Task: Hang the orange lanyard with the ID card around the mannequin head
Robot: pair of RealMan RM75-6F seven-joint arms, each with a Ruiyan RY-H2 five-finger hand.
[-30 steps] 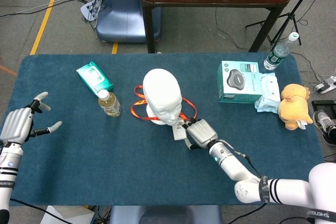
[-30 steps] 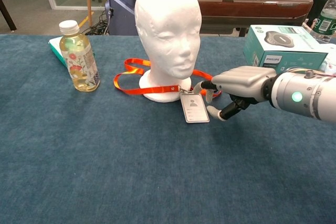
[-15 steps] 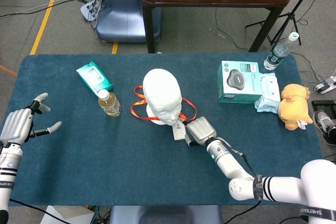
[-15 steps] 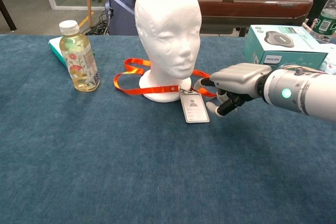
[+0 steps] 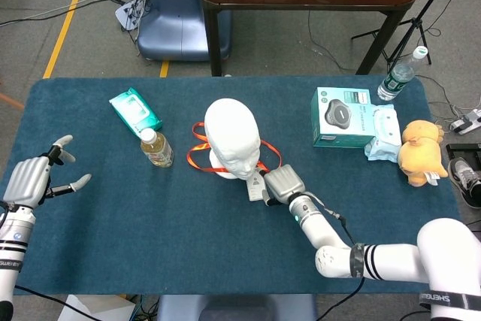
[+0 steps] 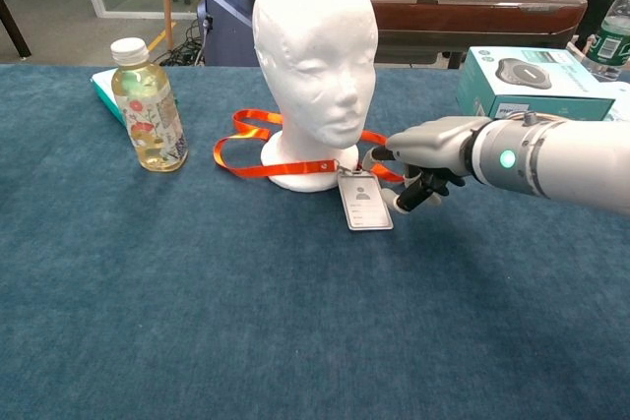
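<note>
Over the last second the right hand has crept left across the blue table, closing in on the ID card, while the left hand has barely shifted.

White mannequin head stands upright at the middle of the table. An orange lanyard lies flat on the cloth, looped around its base rather than over it, with the card resting face up just in front of the base.

By my reading, the task is at the reaching-to-grasp step: the lanyard has not been lifted. The right forearm stretches low and nearly level from the right side, palm down, fingers curled towards the strap just right of the card's clip. Whether the fingertips are actually pinching the strap cannot be told from either view.

Next, the hand likely needs a firm pinch on the strap, then a lift high enough to open the loop above the crown.

Far off at the table's left edge, the left hand hovers empty with fingers spread.
</note>
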